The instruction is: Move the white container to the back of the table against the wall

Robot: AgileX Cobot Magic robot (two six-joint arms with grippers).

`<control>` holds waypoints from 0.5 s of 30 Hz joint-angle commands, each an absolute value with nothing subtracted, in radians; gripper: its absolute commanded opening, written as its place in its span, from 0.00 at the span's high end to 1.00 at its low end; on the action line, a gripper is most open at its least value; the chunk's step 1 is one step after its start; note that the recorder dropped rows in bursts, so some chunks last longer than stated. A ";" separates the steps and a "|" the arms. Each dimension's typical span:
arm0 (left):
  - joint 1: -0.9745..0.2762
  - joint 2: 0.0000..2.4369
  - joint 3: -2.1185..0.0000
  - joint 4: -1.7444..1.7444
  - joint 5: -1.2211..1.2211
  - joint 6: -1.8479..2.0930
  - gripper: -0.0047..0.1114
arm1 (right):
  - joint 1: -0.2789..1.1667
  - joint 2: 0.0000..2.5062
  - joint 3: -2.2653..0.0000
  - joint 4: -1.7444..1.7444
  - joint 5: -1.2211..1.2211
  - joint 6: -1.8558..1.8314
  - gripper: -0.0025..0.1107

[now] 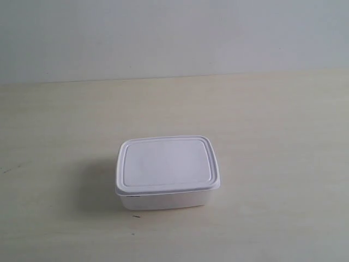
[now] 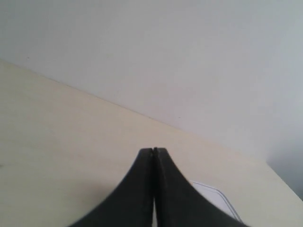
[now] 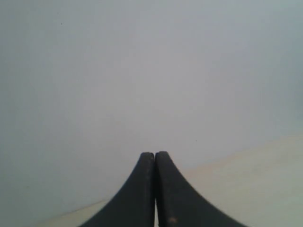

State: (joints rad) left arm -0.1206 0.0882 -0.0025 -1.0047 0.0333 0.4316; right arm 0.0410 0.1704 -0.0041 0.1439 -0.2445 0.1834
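The white container (image 1: 167, 172) stands lidded on the table (image 1: 272, 125), near the front middle of the exterior view and well short of the wall (image 1: 174, 33). No arm shows in that view. In the left wrist view my left gripper (image 2: 153, 151) is shut with nothing in it, and a corner of the white container (image 2: 215, 197) peeks out beside its black fingers (image 2: 137, 189). My right gripper (image 3: 155, 155) is also shut and empty, facing the wall (image 3: 142, 71) above a strip of table (image 3: 255, 179).
A few tiny dark specks (image 1: 136, 216) lie on the tabletop just in front of the container. The table meets the wall along a straight line (image 1: 174, 77) across the back.
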 commanded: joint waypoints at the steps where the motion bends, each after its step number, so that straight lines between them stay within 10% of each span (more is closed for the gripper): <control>1: -0.116 0.107 0.000 -1.004 0.033 0.443 0.96 | 0.035 0.164 0.000 0.148 -0.265 0.185 0.98; 15: -0.116 0.112 -0.007 -0.992 0.028 0.443 0.96 | 0.035 0.186 -0.076 0.186 -0.014 0.230 0.98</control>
